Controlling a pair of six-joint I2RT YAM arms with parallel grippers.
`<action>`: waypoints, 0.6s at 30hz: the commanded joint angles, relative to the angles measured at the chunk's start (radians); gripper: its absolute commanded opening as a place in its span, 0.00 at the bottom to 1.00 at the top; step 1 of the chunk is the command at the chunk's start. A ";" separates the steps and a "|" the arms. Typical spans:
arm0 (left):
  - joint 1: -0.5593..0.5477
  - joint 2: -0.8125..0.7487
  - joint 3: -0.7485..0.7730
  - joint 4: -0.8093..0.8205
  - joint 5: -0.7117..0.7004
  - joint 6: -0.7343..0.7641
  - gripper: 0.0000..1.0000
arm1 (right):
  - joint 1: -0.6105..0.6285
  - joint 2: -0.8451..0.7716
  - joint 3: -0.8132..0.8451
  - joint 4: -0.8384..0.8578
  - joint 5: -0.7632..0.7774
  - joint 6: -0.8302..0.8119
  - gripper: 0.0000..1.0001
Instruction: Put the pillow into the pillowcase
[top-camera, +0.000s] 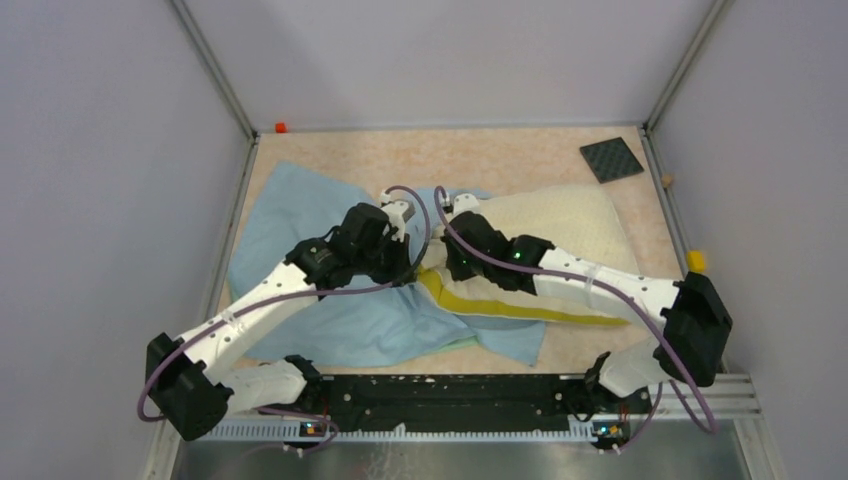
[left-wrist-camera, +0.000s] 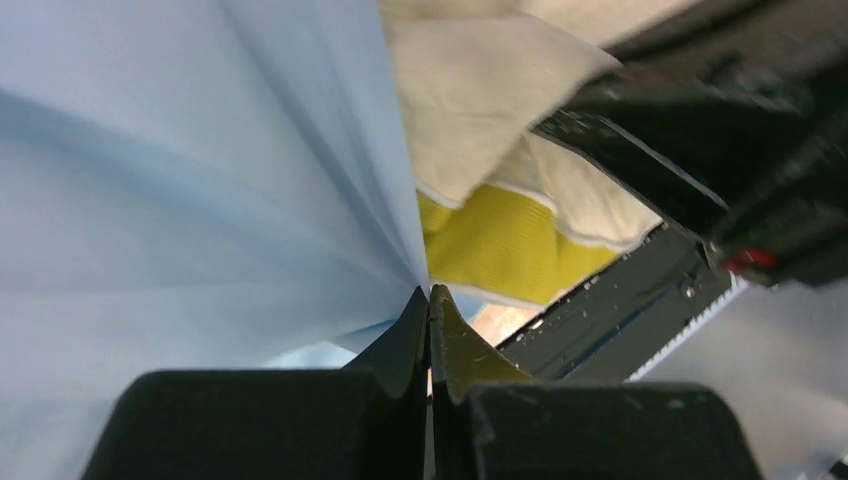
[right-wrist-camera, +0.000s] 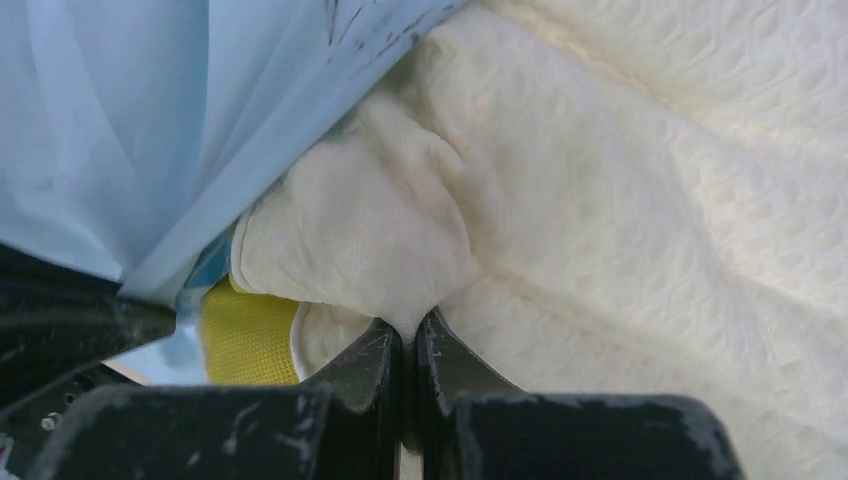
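Status: both tools are clamped and meet mid-desk. Left tool (left-wrist-camera: 430, 300) is closed on a pinch of the pillowcase (left-wrist-camera: 200, 180). The blue cloth fans out taut from the tips, so I read it as a grip on an edge or fold of the case. Right tool (right-wrist-camera: 410, 330) is closed on a bunched bit of the pillow (right-wrist-camera: 650, 200) cover near its corner, with the yellow band (right-wrist-camera: 245, 345) just beside the tips on the left.

Layout from the top camera: the pillowcase is spread over the left half of the desk (top-camera: 480, 150). The pillow lies on the right half, long axis roughly left-right with a slight tilt. Its left end touches the case, and the yellow band runs along its near side with blue cloth under part of it. The tools sit just beside each other at that junction, left on the case side, right on the pillow side.

Key relation: the pillow goes in leftward along its long axis, corner first. My right arm is the nearer one for pushing; the left one has to hold the mouth up and open. Can't tell whether the gripped layer is the top lip only, or whether the corner is already inside, because the wrist views are too close.

Judgement: early in the insertion, with most of the pillow outside. Risk is cloth slipping from the left pinch, or the mouth collapsing in front of the corner.
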 joint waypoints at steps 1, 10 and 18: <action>-0.008 -0.046 0.106 -0.103 0.254 0.164 0.00 | -0.077 0.015 0.105 0.077 -0.056 0.028 0.00; -0.007 -0.117 0.213 -0.088 0.441 0.228 0.00 | -0.121 0.179 0.100 0.141 -0.102 0.134 0.00; 0.082 -0.066 0.188 0.119 0.322 -0.007 0.00 | -0.071 0.117 -0.061 0.355 -0.096 0.237 0.00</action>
